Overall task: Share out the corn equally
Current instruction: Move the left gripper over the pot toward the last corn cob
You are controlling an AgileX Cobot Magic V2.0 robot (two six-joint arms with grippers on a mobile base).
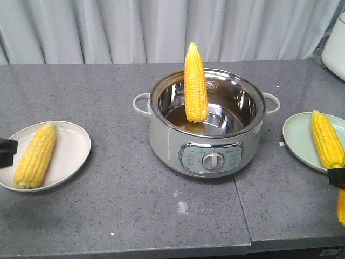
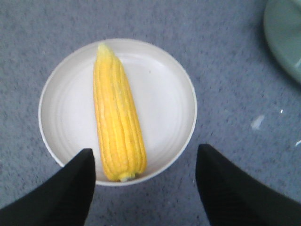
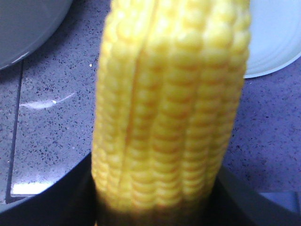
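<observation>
pot [image 1: 167, 137] between two plates [image 1: 73, 151] | cob [image 1: 196, 81] propped upright inside

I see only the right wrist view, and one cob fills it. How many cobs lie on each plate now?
Observer: The white plate carries a single cob.
Operator: And the other one?
Observer: The green plate carries no cob.
Operator: Is there any corn elsewhere?
Observer: Yes, apart from your held cob, a third cob stands upright in the pot.
</observation>
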